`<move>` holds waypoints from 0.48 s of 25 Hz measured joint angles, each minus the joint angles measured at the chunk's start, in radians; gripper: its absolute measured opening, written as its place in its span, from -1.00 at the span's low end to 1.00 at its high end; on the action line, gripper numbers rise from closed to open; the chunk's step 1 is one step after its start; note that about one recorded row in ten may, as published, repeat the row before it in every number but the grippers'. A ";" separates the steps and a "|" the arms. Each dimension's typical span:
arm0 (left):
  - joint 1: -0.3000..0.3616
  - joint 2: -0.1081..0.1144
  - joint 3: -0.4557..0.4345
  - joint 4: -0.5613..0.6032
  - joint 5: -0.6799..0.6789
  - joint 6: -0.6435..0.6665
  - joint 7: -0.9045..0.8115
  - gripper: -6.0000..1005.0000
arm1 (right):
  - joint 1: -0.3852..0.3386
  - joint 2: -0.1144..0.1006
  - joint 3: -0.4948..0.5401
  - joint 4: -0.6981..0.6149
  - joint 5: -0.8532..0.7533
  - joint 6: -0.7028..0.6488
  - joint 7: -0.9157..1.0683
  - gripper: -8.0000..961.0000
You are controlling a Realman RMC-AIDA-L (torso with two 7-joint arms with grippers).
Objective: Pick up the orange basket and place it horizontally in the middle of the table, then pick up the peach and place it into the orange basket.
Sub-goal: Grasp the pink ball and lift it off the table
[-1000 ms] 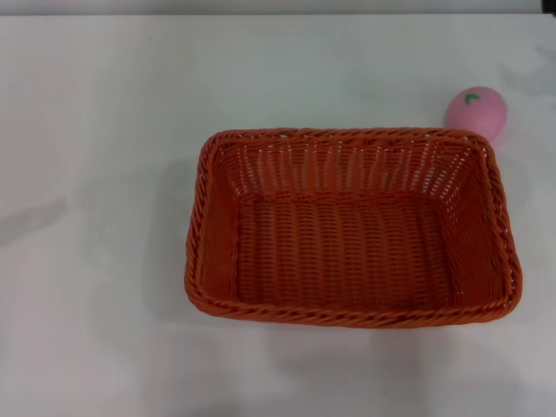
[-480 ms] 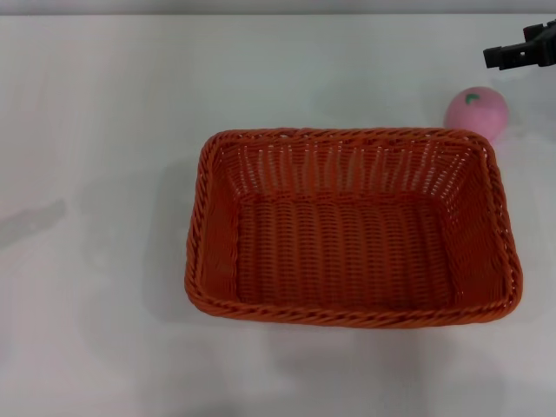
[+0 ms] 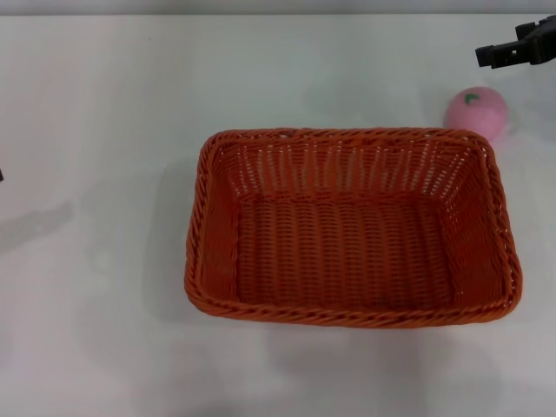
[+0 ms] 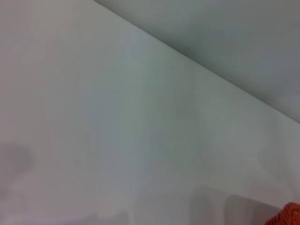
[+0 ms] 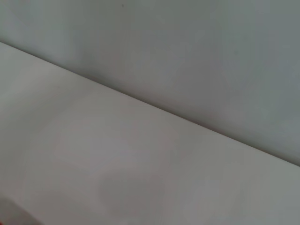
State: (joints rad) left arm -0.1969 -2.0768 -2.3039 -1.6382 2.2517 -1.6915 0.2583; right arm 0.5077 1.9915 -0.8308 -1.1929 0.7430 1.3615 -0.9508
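Observation:
The orange basket lies lengthwise across the middle of the white table, open side up and with nothing in it. One corner of the orange basket shows in the left wrist view. The pink peach rests on the table just beyond the basket's far right corner, green mark upward. My right gripper hangs black at the top right edge, a little above and beyond the peach, not touching it. Only a dark sliver of my left gripper shows at the left edge, far from the basket.
The table's far edge runs along the top of the head view, with a grey wall behind it. Bare white tabletop surrounds the basket on the left and in front.
The right gripper came in at the top right beside the peach and has shifted slightly left. A dark sliver has appeared at the left edge. Basket and peach have not moved.

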 joint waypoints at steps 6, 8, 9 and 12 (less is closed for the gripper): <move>0.000 0.000 0.002 0.001 -0.015 -0.005 0.005 -0.04 | 0.007 0.005 -0.001 0.009 -0.015 -0.006 0.013 0.77; -0.003 0.001 0.002 0.001 -0.015 -0.006 0.005 -0.04 | 0.012 0.007 -0.009 0.014 -0.044 -0.007 0.031 0.77; -0.003 0.001 0.002 0.002 -0.015 -0.006 0.005 -0.04 | 0.013 0.009 -0.018 0.016 -0.056 -0.007 0.038 0.77; -0.008 0.003 0.001 0.004 -0.015 -0.006 0.009 -0.04 | 0.014 0.012 -0.039 0.025 -0.064 -0.022 0.052 0.77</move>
State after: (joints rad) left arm -0.2047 -2.0743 -2.3033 -1.6341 2.2365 -1.6979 0.2674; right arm 0.5216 2.0039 -0.8701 -1.1677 0.6793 1.3399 -0.8991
